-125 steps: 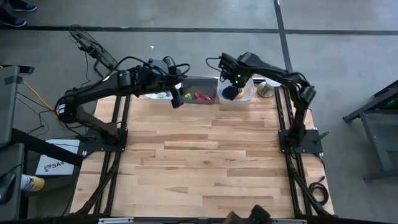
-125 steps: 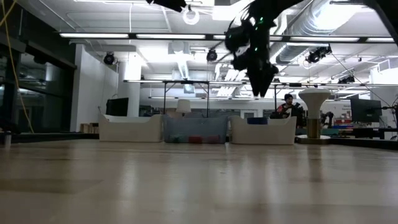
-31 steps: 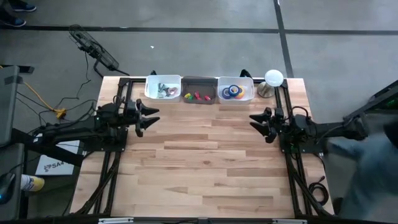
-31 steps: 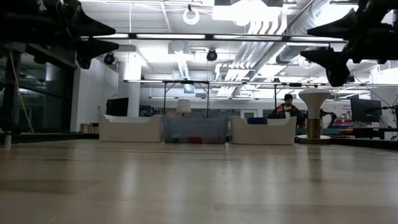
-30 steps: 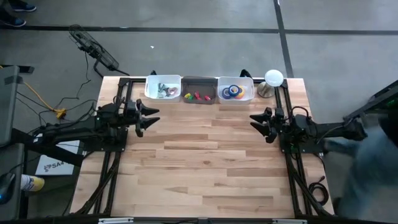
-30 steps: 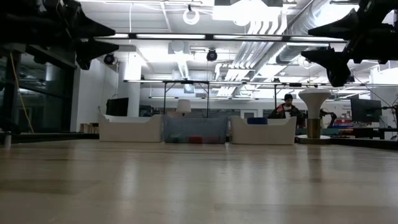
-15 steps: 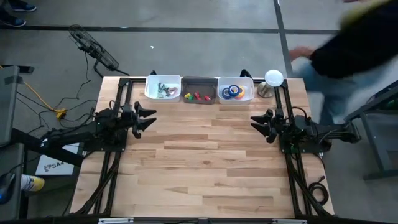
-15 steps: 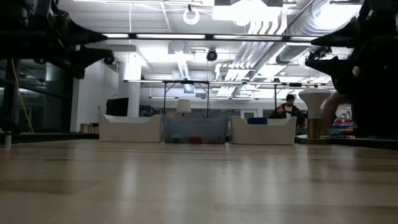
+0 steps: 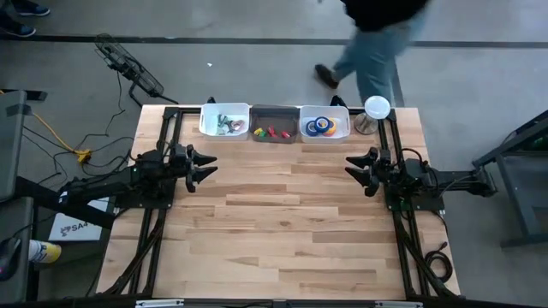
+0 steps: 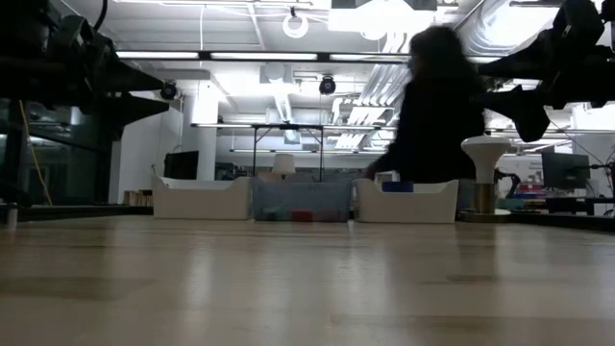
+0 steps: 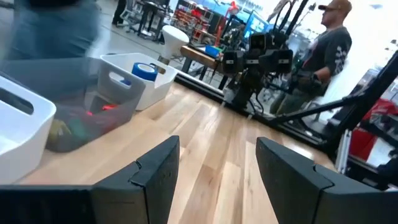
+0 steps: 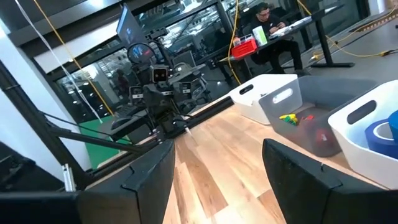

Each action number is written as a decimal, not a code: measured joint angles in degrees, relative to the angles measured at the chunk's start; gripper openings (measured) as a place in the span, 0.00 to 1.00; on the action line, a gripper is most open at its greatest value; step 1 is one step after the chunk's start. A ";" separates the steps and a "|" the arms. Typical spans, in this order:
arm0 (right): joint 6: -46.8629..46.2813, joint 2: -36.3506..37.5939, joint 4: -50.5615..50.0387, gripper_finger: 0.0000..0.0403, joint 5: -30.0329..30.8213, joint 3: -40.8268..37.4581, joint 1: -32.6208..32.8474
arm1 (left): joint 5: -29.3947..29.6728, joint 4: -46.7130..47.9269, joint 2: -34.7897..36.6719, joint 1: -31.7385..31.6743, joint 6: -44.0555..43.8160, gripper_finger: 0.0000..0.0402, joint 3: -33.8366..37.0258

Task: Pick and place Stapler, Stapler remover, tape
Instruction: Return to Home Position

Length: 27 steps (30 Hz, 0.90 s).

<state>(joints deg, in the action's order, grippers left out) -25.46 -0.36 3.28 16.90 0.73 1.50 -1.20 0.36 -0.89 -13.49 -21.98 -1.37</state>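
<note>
A: Logging arm status.

B: Left end effector [image 9: 208, 165] is hanging at the left edge of the counter [image 9: 282, 222], and right end effector [image 9: 351, 169] at the right edge. Both have their fingers apart and are gripping nothing.

A: Task items?

B: Tape [image 9: 322, 126] is lying in the right bin [image 9: 347, 120] at the far edge, with blue and yellow rolls showing. The left bin [image 9: 203, 120] is holding small items [image 9: 229, 127], too small to name. Nothing is showing on the open boards, so I am judging the sorting done.

A: What could be going wrong from here?

B: A person [image 9: 381, 26] is walking past just beyond the far edge, near the bins. If either arm is swinging far while they are passing, contact is possible. A knock to the counter could also be shifting the bins. The white lamp [image 9: 377, 107] is standing just right of the right bin, near the right arm, so a wide sweep there could be tipping it.
</note>
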 joint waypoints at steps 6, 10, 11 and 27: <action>0.01 -0.01 0.03 0.58 -2.08 0.00 0.00 | 0.68 -0.12 0.01 0.01 -0.83 0.52 0.00; 0.01 0.00 0.47 0.58 -2.31 -0.06 0.00 | 0.66 -0.13 0.01 0.00 -0.83 0.52 0.00; 0.01 -0.02 0.47 0.58 -2.31 -0.07 0.00 | 0.66 -0.14 0.01 0.01 -0.82 0.52 0.00; 0.01 0.00 0.76 0.58 -2.49 -0.11 0.00 | 0.69 -0.17 0.01 0.01 -0.83 0.52 0.02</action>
<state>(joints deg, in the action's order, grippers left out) -25.45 -0.36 4.04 14.41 0.62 1.50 -0.51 0.19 -0.89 -13.49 -22.81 -1.34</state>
